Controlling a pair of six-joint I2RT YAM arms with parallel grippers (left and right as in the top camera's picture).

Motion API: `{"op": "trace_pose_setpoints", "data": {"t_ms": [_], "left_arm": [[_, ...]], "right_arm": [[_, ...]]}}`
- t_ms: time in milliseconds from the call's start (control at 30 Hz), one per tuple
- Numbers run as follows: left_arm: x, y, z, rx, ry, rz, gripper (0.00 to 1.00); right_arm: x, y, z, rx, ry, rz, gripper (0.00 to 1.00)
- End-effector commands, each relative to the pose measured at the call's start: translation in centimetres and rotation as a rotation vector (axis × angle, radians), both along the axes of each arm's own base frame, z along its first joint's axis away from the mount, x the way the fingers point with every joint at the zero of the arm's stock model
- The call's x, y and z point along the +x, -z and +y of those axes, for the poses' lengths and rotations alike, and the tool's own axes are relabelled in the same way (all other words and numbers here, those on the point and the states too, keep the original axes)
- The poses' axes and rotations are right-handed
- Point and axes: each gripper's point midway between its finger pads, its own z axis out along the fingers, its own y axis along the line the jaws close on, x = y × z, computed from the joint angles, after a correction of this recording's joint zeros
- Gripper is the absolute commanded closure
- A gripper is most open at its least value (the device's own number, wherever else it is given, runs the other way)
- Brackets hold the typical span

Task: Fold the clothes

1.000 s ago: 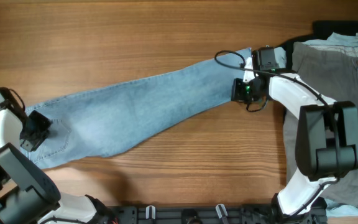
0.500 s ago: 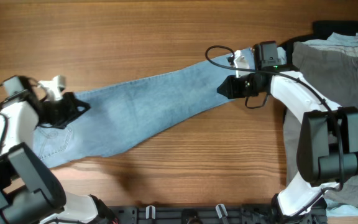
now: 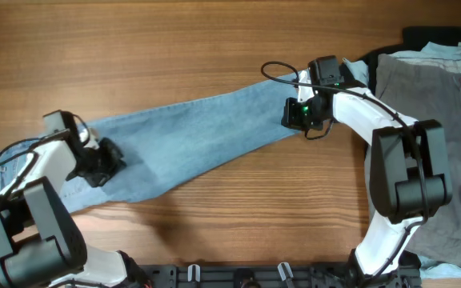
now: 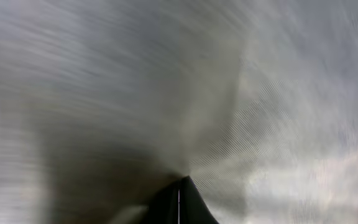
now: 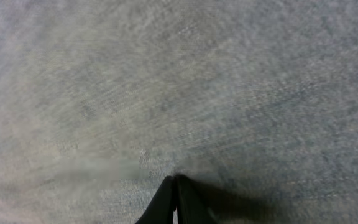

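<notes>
Jeans lie diagonally, long edges crossing the table.

The left arm rises from the near left corner and bends at its elbow, its white forearm running rightward. Its wrist is turned so that the left gripper points right and slightly toward the base, held low. In the left wrist view its fingertips meet in a single point.

The right arm stands at the near right, with its white forearm reaching up and to the left. The right gripper angles left and down from the wrist, fingers pressed together tip to tip.
</notes>
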Motion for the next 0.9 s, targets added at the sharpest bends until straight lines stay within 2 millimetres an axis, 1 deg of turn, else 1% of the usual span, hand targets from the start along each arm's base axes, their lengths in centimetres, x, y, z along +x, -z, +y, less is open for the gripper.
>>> {"op": "trace_pose_setpoints", "data": {"t_ms": [0, 33, 67, 100, 167, 233, 267, 333, 400, 433, 467, 567, 633, 700, 767, 833, 867], "left_arm": [[-1.0, 0.9, 7.1, 0.245, -0.114, 0.096, 0.94], [0.4, 0.0, 6.9, 0.221, -0.069, 0.047, 0.93], [1.5, -0.9, 6.7, 0.197, -0.034, 0.007, 0.91], [3.3, -2.9, 5.8, 0.141, 0.018, -0.066, 0.87], [4.7, -5.1, 4.9, 0.089, 0.067, -0.134, 0.82], [5.7, -8.1, 4.4, 0.052, 0.080, -0.189, 0.79], [6.1, -9.9, 4.1, 0.040, 0.089, -0.222, 0.78], [6.4, -13.7, 3.2, 0.041, 0.144, -0.303, 0.77], [6.4, -16.6, 2.8, 0.075, 0.160, -0.366, 0.76], [6.2, -18.6, 2.2, 0.105, 0.177, -0.421, 0.75], [6.0, -20.2, 1.7, 0.128, 0.191, -0.465, 0.73], [4.7, -24.8, -0.1, 0.192, 0.230, -0.595, 0.66], [3.7, -26.7, -1.0, 0.217, 0.246, -0.649, 0.61], [2.6, -27.9, -1.5, 0.233, 0.249, -0.678, 0.59], [1.5, -28.2, -1.9, 0.230, 0.249, -0.673, 0.58], [0.7, -27.8, -2.3, 0.213, 0.248, -0.642, 0.58], [0.4, -27.5, -2.4, 0.205, 0.247, -0.627, 0.58]], "right_arm": [[-2.8, 3.1, -4.7, -0.231, 0.084, 0.113, 0.95], [-2.7, 2.4, -4.7, -0.228, 0.085, 0.102, 0.95], [-2.5, 1.6, -4.7, -0.225, 0.085, 0.084, 0.91], [-2.1, 0.1, -4.5, -0.216, 0.066, 0.042, 0.89], [-1.6, -1.9, -4.2, -0.198, 0.038, -0.019, 0.89], [-1.0, -4.3, -3.8, -0.172, 0.021, -0.089, 0.87], [-0.9, -5.5, -3.6, -0.155, 0.019, -0.120, 0.84], [-0.6, -8.6, -2.9, -0.103, 0.013, -0.194, 0.75], [-0.6, -10.3, -2.6, -0.081, 0.013, -0.237, 0.66], [-0.6, -10.9, -2.6, -0.076, 0.014, -0.252, 0.62], [-0.6, -11.3, -2.6, -0.073, 0.020, -0.260, 0.59], [-0.7, -11.4, -2.4, -0.062, 0.016, -0.260, 0.55], [-0.7, -11.5, -2.1, -0.048, 0.012, -0.258, 0.51], [-0.7, -11.5, -2.1, -0.048, 0.011, -0.259, 0.45], [-0.7, -11.5, -2.1, -0.049, 0.011, -0.259, 0.35], [-0.7, -11.5, -2.1, -0.049, 0.011, -0.258, 0.25], [-0.7, -11.5, -2.1, -0.049, 0.011, -0.258, 0.24]]}}
